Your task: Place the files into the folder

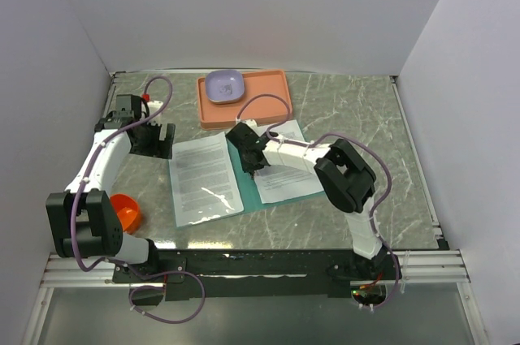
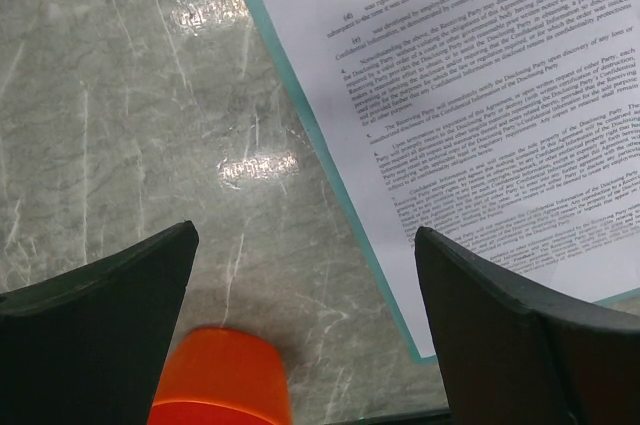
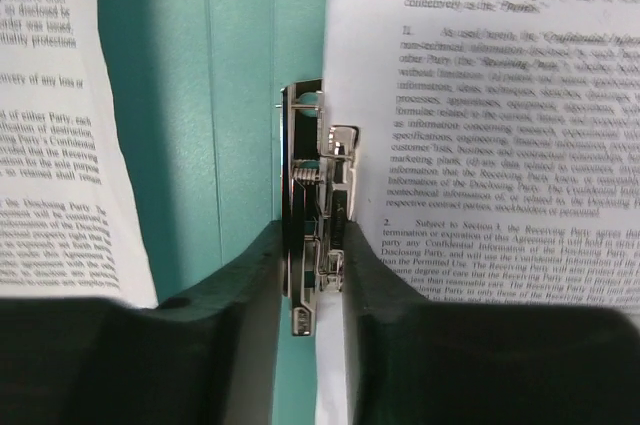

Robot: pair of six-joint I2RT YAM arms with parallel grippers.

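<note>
Grey table (image 1: 366, 118) | files (image 1: 203, 178) flat in open folder (image 3: 240, 95), middle of frame | we think thin, floppy: lift by an edge | right tool (image 3: 312, 245) pinches metal clip (image 3: 315, 195) | left tool (image 2: 300, 275) spread wide

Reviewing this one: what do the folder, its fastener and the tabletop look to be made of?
Folder: matte teal card, probably; flat, with creased spine lines. Fastener clip: shiny metal, with bright reflections and a coiled spring. Tabletop: glossy grey marble-look surface, veined with glare spots; real stone or laminate unclear.
</note>
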